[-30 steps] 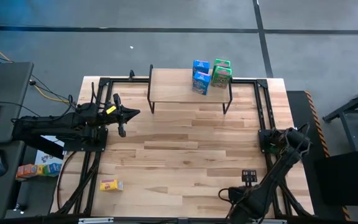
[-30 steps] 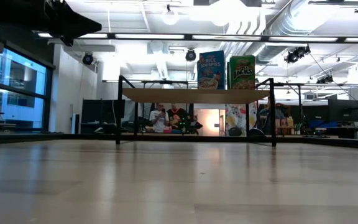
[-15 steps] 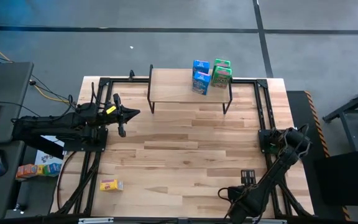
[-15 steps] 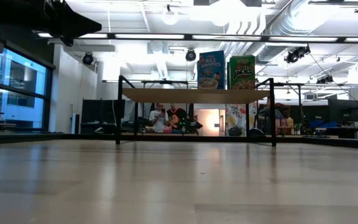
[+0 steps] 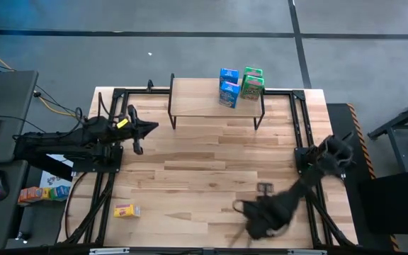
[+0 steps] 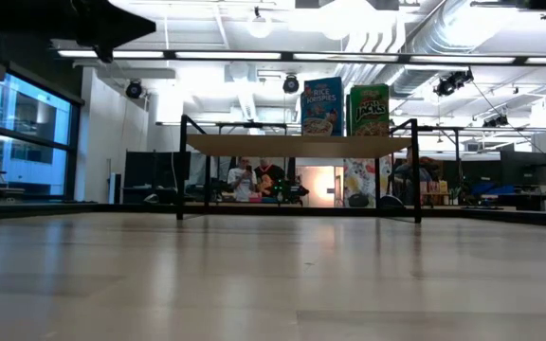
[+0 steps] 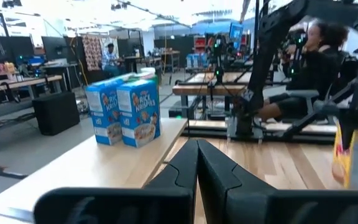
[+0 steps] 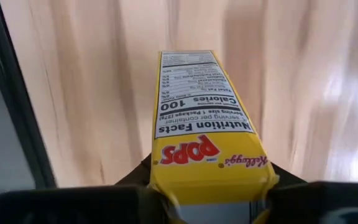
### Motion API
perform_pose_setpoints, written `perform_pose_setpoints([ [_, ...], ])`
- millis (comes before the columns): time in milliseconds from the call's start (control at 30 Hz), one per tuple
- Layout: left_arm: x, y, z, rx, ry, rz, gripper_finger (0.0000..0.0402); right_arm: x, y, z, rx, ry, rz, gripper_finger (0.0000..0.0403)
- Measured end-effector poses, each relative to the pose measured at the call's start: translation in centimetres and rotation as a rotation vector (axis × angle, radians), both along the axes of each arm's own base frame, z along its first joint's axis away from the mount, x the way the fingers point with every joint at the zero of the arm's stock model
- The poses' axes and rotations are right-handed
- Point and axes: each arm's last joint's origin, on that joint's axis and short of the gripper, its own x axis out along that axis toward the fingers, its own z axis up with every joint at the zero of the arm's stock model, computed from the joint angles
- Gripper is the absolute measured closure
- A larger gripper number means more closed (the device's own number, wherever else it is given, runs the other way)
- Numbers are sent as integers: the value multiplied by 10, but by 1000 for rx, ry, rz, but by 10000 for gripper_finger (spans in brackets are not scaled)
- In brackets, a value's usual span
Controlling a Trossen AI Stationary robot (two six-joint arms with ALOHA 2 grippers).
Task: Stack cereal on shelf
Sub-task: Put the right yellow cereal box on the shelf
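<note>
Left tool [image 5: 149, 128] clenched, hovering near the shelf [image 5: 197, 99]; a yellow cereal box [image 5: 126, 210] lies flat at the surface's [image 5: 211, 163] near-left corner; blue and green boxes [image 5: 238, 85] stand upright at the shelf's right end; right tool [image 8: 211, 193] grasps a yellow Pops box [image 8: 202, 118], long axis pointing down.

We record 2 arms. Left arm: reaching in from the table's left edge, left gripper [image 5: 149, 127] with fingers [image 7: 188, 165] pressed together. Right arm: bent low over the near right table area, right gripper [image 5: 250, 212] clamped on a yellow cereal box [image 8: 201, 130].
</note>
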Motion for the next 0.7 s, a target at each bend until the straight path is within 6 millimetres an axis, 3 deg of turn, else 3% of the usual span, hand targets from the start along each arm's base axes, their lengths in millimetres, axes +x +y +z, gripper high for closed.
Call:
perform_pose_setpoints([
  [267,-2,-3,11,-27,-126,-96,401,72,-61,29,-20,-319,120,307],
  [433,-8,-10,19,8,-199,-268,401,105,-105,86,-258,-531,145,307],
  [567,-14,-12,22,14,-230,-285,402,119,-148,143,-423,-701,-24,307],
  [700,-16,-12,22,16,-239,-284,402,131,-196,171,-450,-719,-153,309],
])
